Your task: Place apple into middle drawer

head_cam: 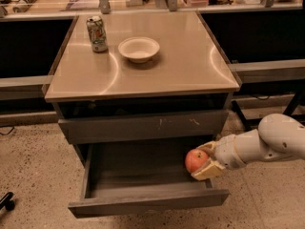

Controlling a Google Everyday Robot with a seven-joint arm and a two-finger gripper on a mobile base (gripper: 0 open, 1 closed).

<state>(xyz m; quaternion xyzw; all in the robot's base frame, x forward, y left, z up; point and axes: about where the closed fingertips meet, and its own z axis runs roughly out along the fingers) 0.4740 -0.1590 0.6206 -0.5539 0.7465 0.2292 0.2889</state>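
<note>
The red apple (194, 160) sits between the pale fingers of my gripper (203, 161), which is shut on it. I hold it just above the right end of the open middle drawer (143, 202), a wide dark-grey drawer with a flat grey inside, pulled out toward the camera. My white arm (267, 144) reaches in from the right, over the drawer's right side wall. The apple hangs above the drawer floor and does not rest on it.
Above the open drawer is a shut grey drawer front with pale scratch marks (143, 125). On the tan cabinet top (190, 66) stand a white bowl (138, 48) and a drinks can (96, 33). Dark counters flank the cabinet. The floor is speckled.
</note>
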